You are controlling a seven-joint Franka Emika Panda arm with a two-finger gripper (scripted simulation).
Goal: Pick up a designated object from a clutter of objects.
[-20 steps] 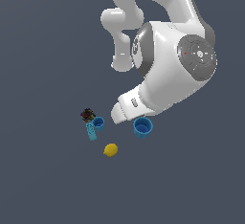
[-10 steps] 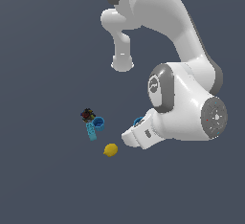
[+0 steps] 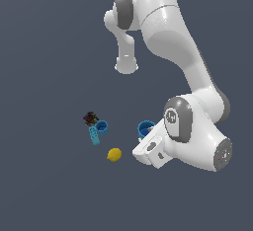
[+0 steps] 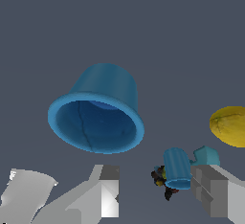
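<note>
The larger blue cup (image 3: 145,128) (image 4: 98,110) stands upright on bare grey floor, its rim facing the wrist camera. The gripper (image 4: 155,194), fingers spread, hovers near it and holds nothing. In the exterior view, open floor separates it from the lemon (image 3: 114,154) at eight o'clock and the smaller cup (image 3: 102,126), brick (image 3: 94,135) and dark piece (image 3: 89,119) at nine.

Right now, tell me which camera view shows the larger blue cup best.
The wrist view: the larger blue cup is large in the frame, its rim, hollow inside and outer wall all plain. In the exterior view it is small and partly hidden behind the arm.
</note>
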